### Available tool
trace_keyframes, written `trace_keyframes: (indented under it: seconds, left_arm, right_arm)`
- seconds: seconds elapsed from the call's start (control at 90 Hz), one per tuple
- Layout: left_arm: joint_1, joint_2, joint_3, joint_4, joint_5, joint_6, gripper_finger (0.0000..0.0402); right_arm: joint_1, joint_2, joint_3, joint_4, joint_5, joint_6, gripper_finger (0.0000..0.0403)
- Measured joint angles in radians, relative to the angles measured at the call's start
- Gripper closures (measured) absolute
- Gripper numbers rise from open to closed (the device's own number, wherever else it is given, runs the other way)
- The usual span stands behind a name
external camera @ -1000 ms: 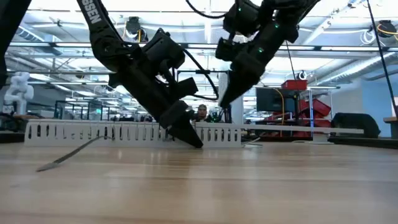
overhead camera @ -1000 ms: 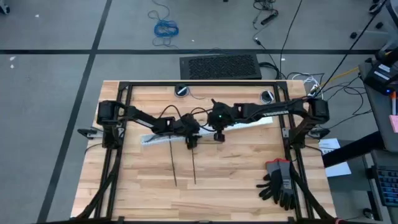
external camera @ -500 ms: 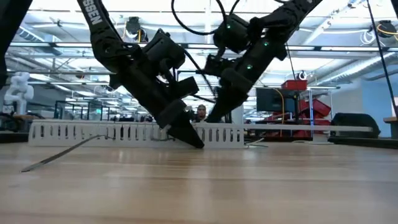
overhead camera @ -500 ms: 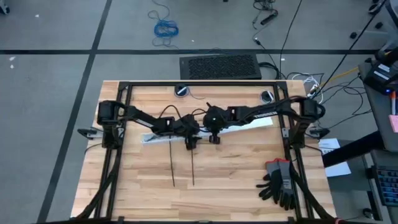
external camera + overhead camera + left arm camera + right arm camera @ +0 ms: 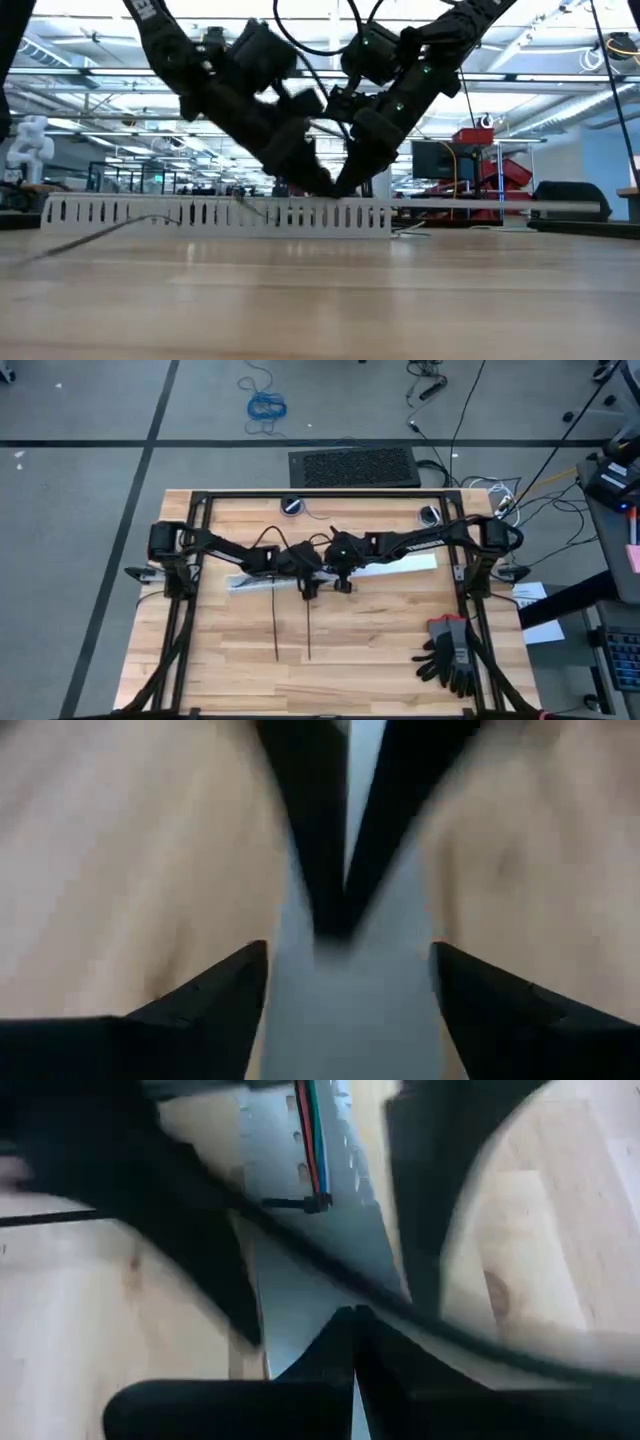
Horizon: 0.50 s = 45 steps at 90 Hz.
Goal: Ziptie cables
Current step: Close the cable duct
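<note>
Wooden counter: butcher-block top carrying a black frame, both arms reaching in from its left and right edges toward the middle.

Left arm: extending from the left edge; left gripper is hanging just above the white slotted strip, tips near the counter's centre. In the left wrist view its fingers are standing spread apart, with a second pair of dark fingers meeting in a point ahead of them.

Right arm: extending from the right edge; right gripper is sitting just beside the left one over the same strip. In the right wrist view its fingers are pressing together at the tips, nothing visibly between them.

Black gloves: lying near the front right corner.

White slotted strip: lying lengthwise across the counter's middle.

Zipties: two thin dark strips lying nearly parallel, running from under the grippers toward the front edge.

Cables: coloured wires lying along the slotted strip, ending at a dark plug.
</note>
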Motion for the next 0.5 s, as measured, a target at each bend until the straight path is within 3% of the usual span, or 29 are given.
trace_keyframes:
  seconds: [0.122, 0.333, 0.5]
  left_arm:
    - [0.000, -0.007, -0.005, -0.019, 0.022, 0.020, 0.0097]
    - [0.001, -0.071, -0.005, -0.286, -0.049, -0.037, 0.0088]
    - [-0.001, -0.074, -0.029, -0.310, -0.055, -0.066, 0.0088]
  right_arm:
    - [0.000, 0.000, 0.000, -0.002, 0.005, -0.001, 0.0403]
    - [0.000, 0.001, -0.001, -0.003, 0.006, -0.002, 0.0403]
    - [0.000, 0.001, -0.001, -0.004, 0.007, -0.006, 0.0403]
